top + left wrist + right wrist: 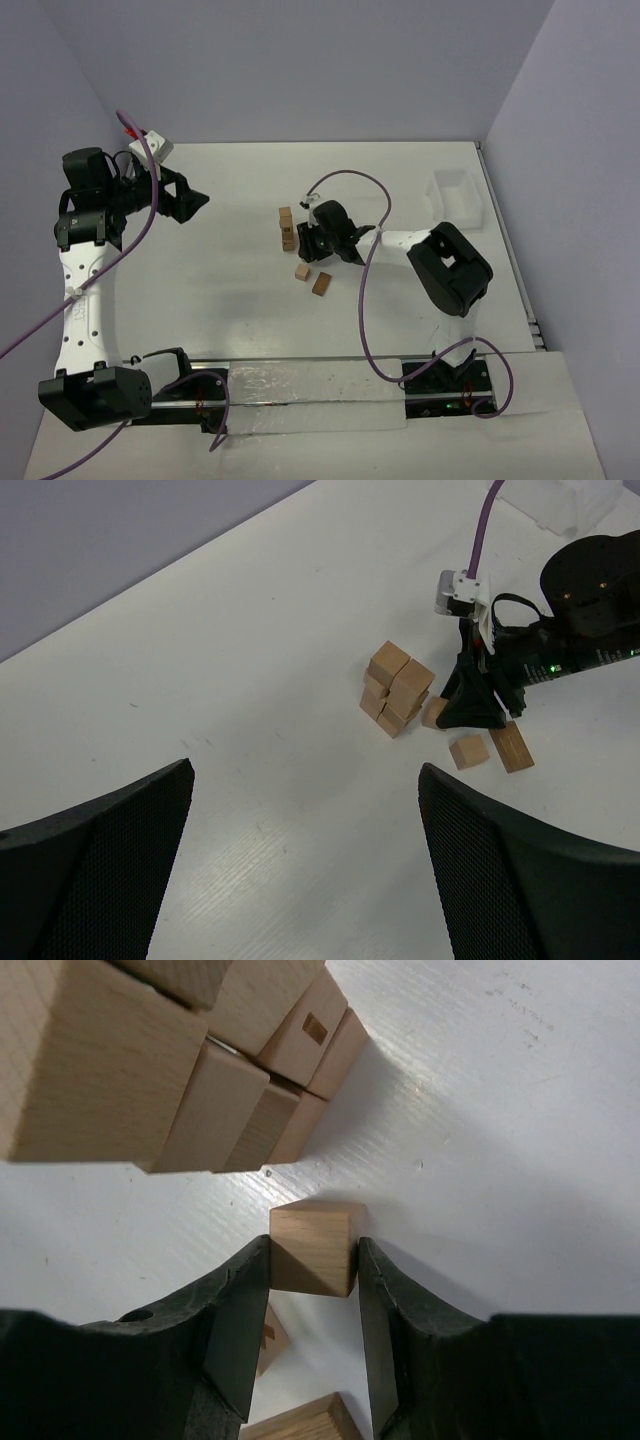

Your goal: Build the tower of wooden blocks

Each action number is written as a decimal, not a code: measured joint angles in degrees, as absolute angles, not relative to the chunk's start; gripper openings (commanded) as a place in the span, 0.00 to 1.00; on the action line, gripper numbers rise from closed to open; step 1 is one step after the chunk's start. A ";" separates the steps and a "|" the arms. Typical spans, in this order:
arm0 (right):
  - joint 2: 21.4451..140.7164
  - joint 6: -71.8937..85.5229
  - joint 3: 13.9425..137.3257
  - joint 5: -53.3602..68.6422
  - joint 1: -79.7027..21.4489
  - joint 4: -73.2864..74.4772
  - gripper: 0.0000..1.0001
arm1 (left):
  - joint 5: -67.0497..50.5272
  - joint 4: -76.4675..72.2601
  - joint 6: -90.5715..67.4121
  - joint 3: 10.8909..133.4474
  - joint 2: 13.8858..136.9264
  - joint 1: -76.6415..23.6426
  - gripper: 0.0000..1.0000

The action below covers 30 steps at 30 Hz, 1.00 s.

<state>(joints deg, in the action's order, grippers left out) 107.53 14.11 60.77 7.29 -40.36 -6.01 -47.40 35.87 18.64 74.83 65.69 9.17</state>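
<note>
Several tan wood blocks stand stacked in the middle of the table as a short tower [287,228]. In the left wrist view the tower [397,688] looks two blocks wide. My right gripper [312,240] is right beside it, shut on one wood block [315,1245] with a finger on each side. That block also shows in the left wrist view [433,713], low by the tower's foot. Two loose blocks [301,271] [321,284] lie just in front. My left gripper [195,200] is open and empty, raised at the far left, its fingers [500,860] wide apart.
A white translucent bin [455,195] stands at the back right near the wall. A purple cable [365,300] loops from the right arm over the table. The two loose blocks show under my right fingers [300,1420].
</note>
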 measured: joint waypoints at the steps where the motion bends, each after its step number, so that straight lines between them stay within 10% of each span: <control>1: 107.23 13.97 60.41 7.41 -40.36 -6.02 0.44 | -47.40 35.88 18.65 74.83 65.69 9.17 0.99; 30: 103.20 8.85 55.90 18.08 -40.36 -3.98 0.43 | -48.18 35.99 18.68 74.83 65.69 9.47 0.99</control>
<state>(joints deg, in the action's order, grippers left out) 103.20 8.85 55.90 18.08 -40.36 -3.98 -48.18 35.99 18.68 74.83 65.69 9.47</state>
